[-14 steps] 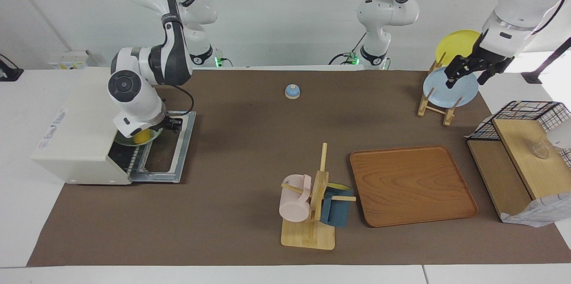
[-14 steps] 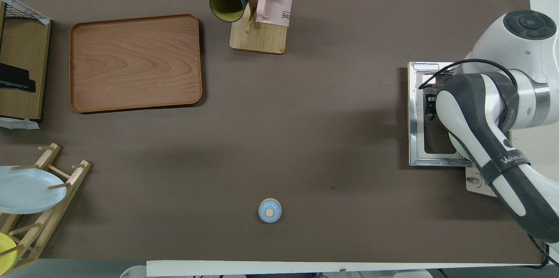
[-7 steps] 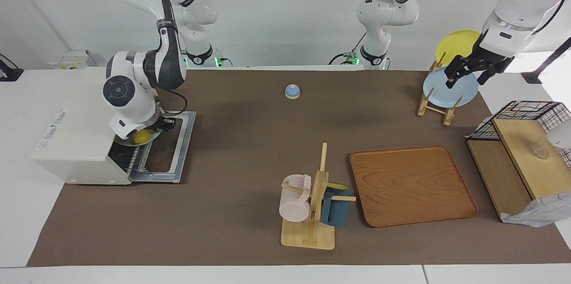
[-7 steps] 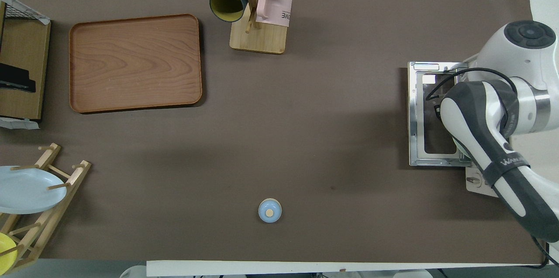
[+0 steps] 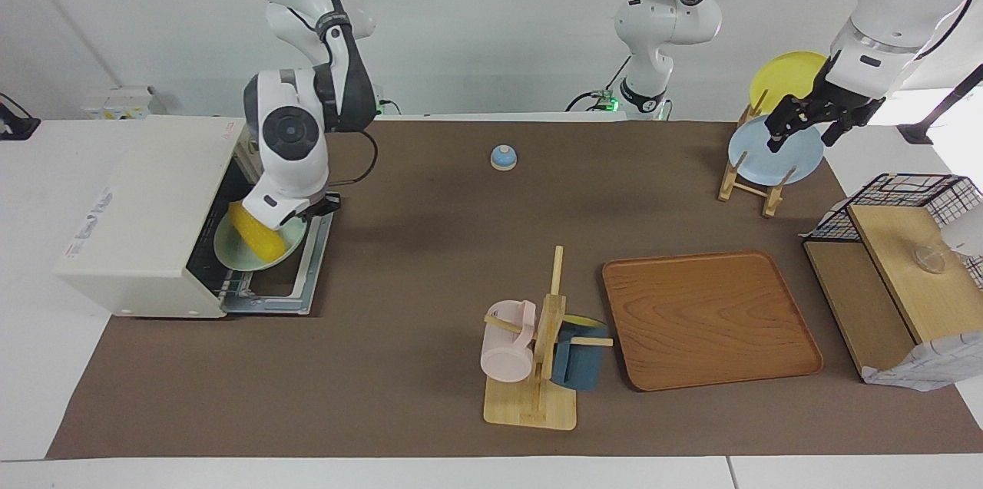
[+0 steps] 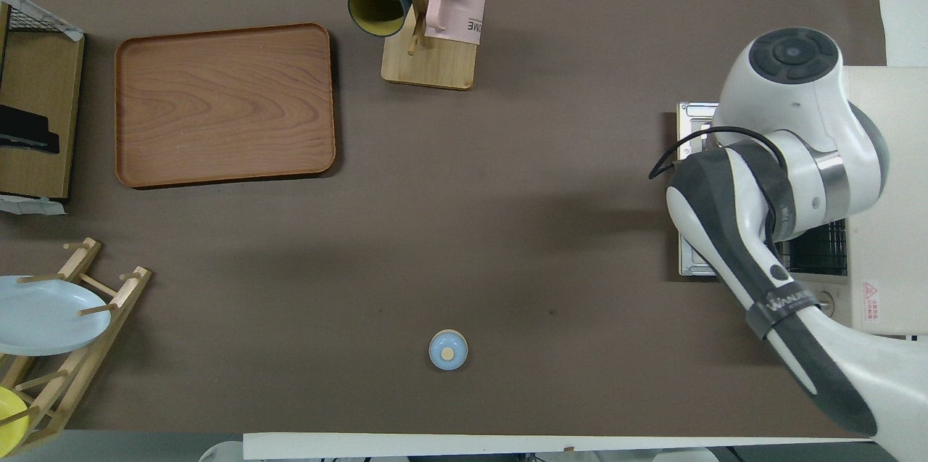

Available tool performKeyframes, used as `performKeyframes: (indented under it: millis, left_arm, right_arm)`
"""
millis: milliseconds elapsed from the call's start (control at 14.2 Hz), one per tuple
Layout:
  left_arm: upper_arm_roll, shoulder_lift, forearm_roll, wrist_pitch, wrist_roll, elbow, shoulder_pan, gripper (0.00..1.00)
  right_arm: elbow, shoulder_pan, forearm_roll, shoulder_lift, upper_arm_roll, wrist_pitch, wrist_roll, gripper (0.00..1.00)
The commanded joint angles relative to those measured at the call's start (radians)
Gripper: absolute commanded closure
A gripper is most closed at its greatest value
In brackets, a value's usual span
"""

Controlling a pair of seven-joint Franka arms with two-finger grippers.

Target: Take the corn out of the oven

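Observation:
The cream-white oven (image 5: pixel 130 220) stands at the right arm's end of the table with its door (image 5: pixel 296 282) folded down open. My right gripper (image 5: pixel 303 211) is at the oven's mouth, shut on the rim of a pale green plate (image 5: pixel 238 255). The plate is tilted over the door and carries the yellow corn (image 5: pixel 257 236). In the overhead view the right arm hides gripper, plate and corn; the oven (image 6: pixel 884 194) and its wire rack (image 6: pixel 819 248) show. My left gripper (image 5: pixel 806 128) waits open high up.
A wooden rack holds a blue plate (image 5: pixel 768 155) and a round yellow plate (image 5: pixel 783 74). A wooden tray (image 5: pixel 710 320), a mug tree (image 5: pixel 537 351) with two mugs, a small blue bell (image 5: pixel 503 157) and a wire basket shelf (image 5: pixel 898 259) stand on the brown mat.
My right arm has moved a little outward and its gripper has shut; the green plate with the corn is still at the oven's mouth, but a little farther out and tilted. The left arm has not moved.

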Motion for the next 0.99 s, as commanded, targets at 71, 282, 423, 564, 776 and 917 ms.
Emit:
performKeyframes:
  millis: [71,282,423,564,776,917]
  left_arm:
    - [0.000,-0.014,-0.004,-0.010,0.005,-0.008,0.003,0.00]
    - [0.000,-0.014,-0.004,-0.010,0.005,-0.008,0.003,0.00]
    - [0.000,-0.014,-0.004,-0.010,0.005,-0.008,0.003,0.00]
    - [0.000,-0.019,-0.004,-0.039,0.003,-0.012,0.006,0.00]
    - [0.000,-0.022,-0.004,-0.036,-0.007,-0.025,0.022,0.00]
    - [0.000,-0.060,-0.004,-0.020,-0.049,-0.095,0.016,0.00]
  right_arm:
    - [0.413,0.262,0.094,0.253,0.002,-0.199,0.317,1.00]
    - [0.662,0.441,0.153,0.447,0.004,-0.164,0.555,1.00]
    - [0.746,0.526,0.179,0.544,0.004,-0.051,0.678,1.00]
    - [0.737,0.560,0.185,0.575,0.005,0.073,0.710,1.00]
    - [0.706,0.549,0.226,0.575,0.004,0.156,0.724,0.79]
    - [0.685,0.549,0.222,0.569,0.004,0.204,0.723,0.37]
